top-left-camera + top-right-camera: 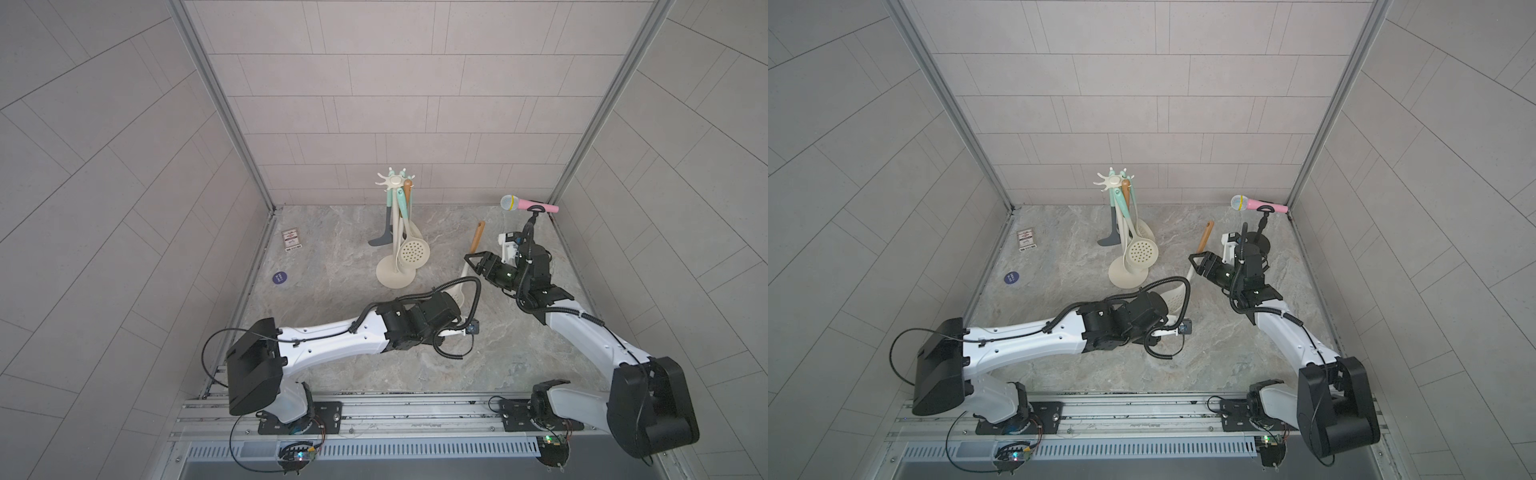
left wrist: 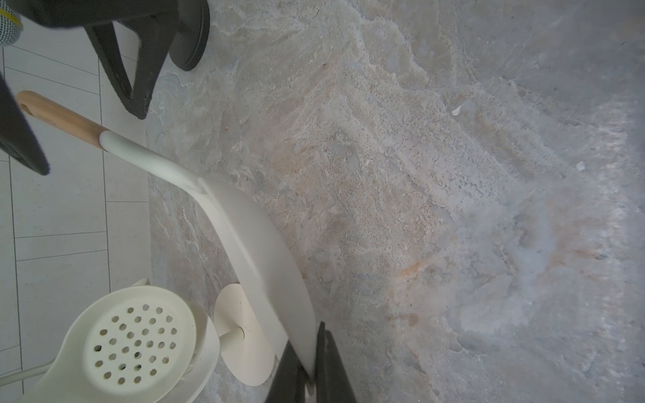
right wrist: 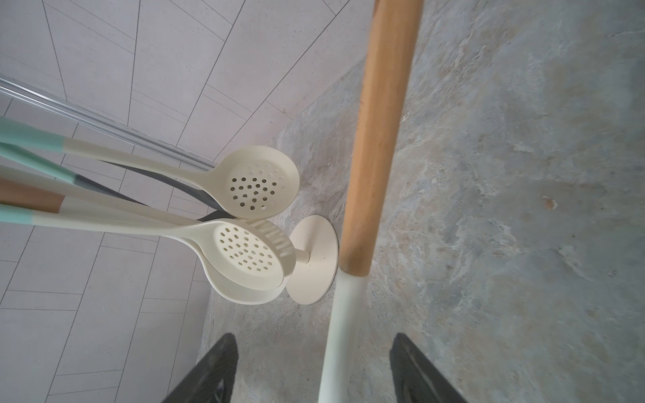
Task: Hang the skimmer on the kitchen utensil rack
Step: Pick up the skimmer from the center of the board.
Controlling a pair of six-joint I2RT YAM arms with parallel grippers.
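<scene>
The left fingers (image 2: pixel 333 370), at the bottom centre of the left wrist view, are clamped on the far edge of the skimmer's (image 2: pixel 251 244) cream head. From there its long axis climbs to the upper left of the frame. The wooden tip ends there between the two dark right fingers (image 2: pixel 136 87), which stand apart on either side. The round base of the kitchen utensil rack (image 2: pixel 237 300) shows at the lower left, just behind the head.

In the right wrist view, the right fingers (image 3: pixel 216 366) sit at the bottom edge, wide apart. The skimmer's cream neck rises between them and seems to touch neither. Its wooden handle runs on to the top of the frame. The rack's base lies left of centre.

In both top views the skimmer sits right of centre, apparently held clear of the tabletop (image 1: pixel 332 249). Its head is at the lower left under the left wrist and its wooden tip points to the upper right. The left fingers are hidden there. The right fingers reach it where wood meets cream. The rack stands upright to the left, near but apart. The handle already crosses the right fingers' gap, so closing looks like the next need.
</scene>
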